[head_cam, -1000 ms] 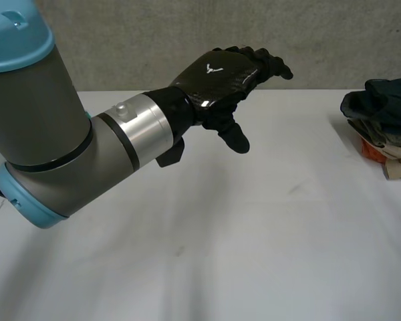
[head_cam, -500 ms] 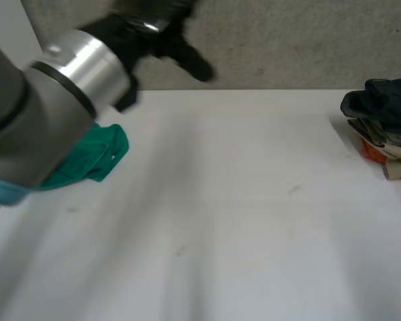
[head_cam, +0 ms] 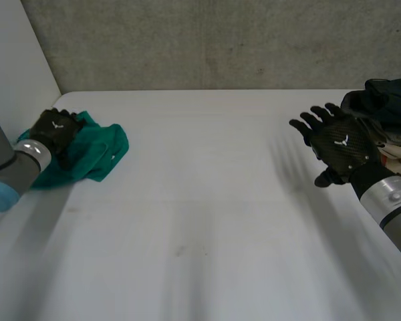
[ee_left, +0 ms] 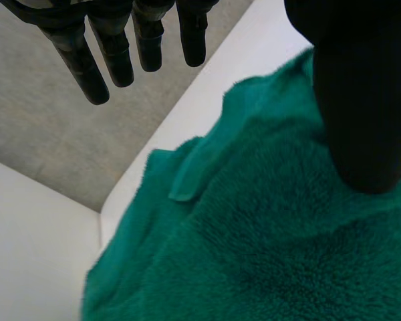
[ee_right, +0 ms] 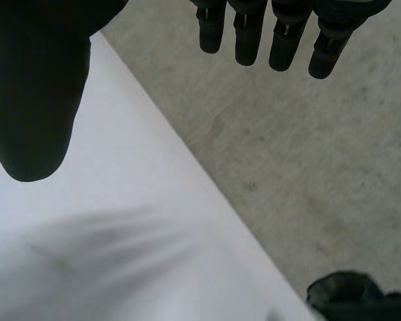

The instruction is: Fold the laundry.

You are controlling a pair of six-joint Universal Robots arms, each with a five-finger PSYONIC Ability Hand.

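A crumpled green fleece cloth [head_cam: 99, 151] lies at the table's far left corner. My left hand [head_cam: 54, 129] hovers over its left part, open. In the left wrist view its straight fingers [ee_left: 117, 48] spread above the green fleece [ee_left: 254, 254], and the thumb [ee_left: 361, 100] is low over the cloth. My right hand [head_cam: 339, 145] is held above the table at the right, open and empty. Its fingers [ee_right: 254, 33] are straight and its thumb [ee_right: 33, 100] stands apart from them.
A pile of folded and bunched clothes [head_cam: 386, 114], dark on top, sits at the table's right edge just behind my right hand; its dark cloth [ee_right: 351, 294] is beyond that hand's fingertips. A white wall [head_cam: 13, 60] borders the left side, a grey one the back.
My left arm swung from the table's middle to the far left and now hangs over the green cloth. The right hand has come into view at the right.
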